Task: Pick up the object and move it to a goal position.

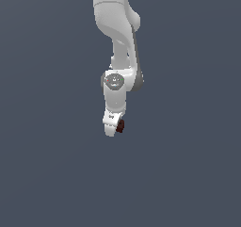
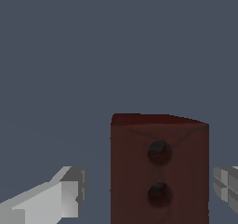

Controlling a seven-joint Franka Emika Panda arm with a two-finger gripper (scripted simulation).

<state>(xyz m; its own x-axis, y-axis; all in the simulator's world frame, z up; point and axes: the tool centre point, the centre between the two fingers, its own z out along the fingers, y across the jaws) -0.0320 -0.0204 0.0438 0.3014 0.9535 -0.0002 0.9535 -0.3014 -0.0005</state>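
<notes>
The object (image 2: pixel 159 172) is a dark maroon boxy block with two dark dots on the face turned to the wrist camera. It stands between the fingers of my gripper (image 2: pixel 151 190), which is open. One grey finger (image 2: pixel 69 195) is clearly apart from the block, and the other finger (image 2: pixel 225 186) is close to its opposite side. In the exterior view the object (image 1: pixel 120 125) shows as a small dark patch at the exterior view's right of the white gripper (image 1: pixel 112 128), which points down and hides most of it.
The white arm (image 1: pixel 115 37) comes down from the top of the exterior view. All around is a uniform grey-blue surface (image 1: pixel 47 174) with no other objects or edges in sight.
</notes>
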